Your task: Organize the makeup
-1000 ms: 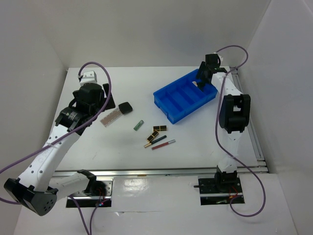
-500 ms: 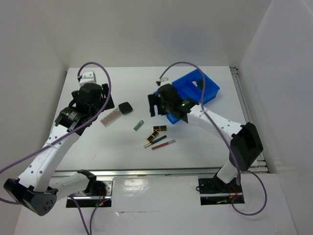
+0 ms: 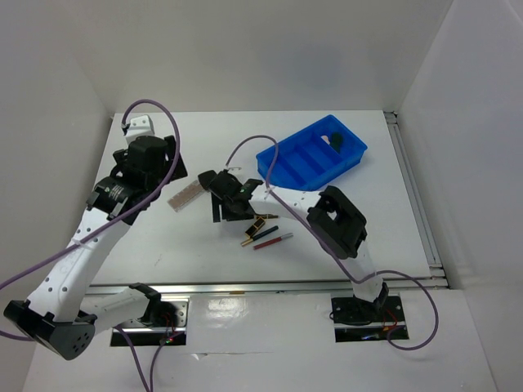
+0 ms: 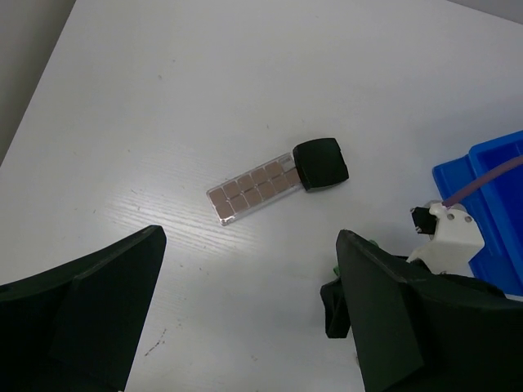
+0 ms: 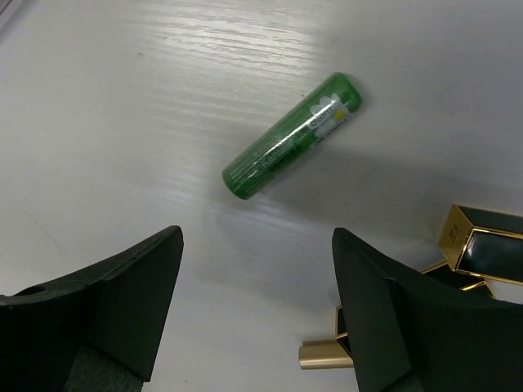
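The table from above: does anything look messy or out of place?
Yes. The blue tray sits askew and seems to hold only one dark item. The lipsticks and pencils lie crisscrossed in a loose heap on the table, with the green tube lying alone beside them.

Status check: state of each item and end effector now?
Left end effector: open, empty.
Right end effector: open, above green tube.
Green tube: lying ungrasped.
Glitter strip: flat on table.
Black compact: closed.
Blue tray: holds a dark item.
Lipsticks, pencils: loose on table.
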You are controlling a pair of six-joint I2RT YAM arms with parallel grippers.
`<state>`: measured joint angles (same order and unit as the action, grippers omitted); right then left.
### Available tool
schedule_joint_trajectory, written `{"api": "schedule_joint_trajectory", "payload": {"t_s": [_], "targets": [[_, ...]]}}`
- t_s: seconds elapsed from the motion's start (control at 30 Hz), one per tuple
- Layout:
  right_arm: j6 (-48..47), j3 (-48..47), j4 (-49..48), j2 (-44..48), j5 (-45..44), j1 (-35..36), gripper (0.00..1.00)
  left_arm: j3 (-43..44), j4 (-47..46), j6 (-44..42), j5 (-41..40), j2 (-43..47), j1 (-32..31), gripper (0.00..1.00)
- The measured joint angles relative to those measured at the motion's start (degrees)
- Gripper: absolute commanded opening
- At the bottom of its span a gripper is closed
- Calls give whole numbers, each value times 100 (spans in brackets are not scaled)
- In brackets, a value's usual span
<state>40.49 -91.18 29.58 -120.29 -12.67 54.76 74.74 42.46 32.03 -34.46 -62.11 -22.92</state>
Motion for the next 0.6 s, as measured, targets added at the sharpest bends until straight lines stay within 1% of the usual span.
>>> {"api": "schedule_joint_trajectory", "payload": {"t_s": [0.07,0.2,0.37,0.4,0.47,0.5,0.6], "targets": [[341,0,85,-50,-66,-37,81,-9,0,0,20,4,0,100],[719,-109,98,-146,-153,-184,77,-33,-17,-7,50,31,0,100],[833,-505,146,-538,-221,-369,67,-98,-28,-11,90,72,0,100],[831,-634,188,-636,-264,-393,61,-98,-28,-13,90,72,0,100],[817,-890,219,-809,-339,-407,54,-101,-31,-13,92,72,0,100],[811,-997,251,-879,-387,-396,44,-105,-35,-15,94,76,0,100],[761,-1272,341,-1080,-546,-343,28,-136,-42,-15,105,96,0,100]]}}
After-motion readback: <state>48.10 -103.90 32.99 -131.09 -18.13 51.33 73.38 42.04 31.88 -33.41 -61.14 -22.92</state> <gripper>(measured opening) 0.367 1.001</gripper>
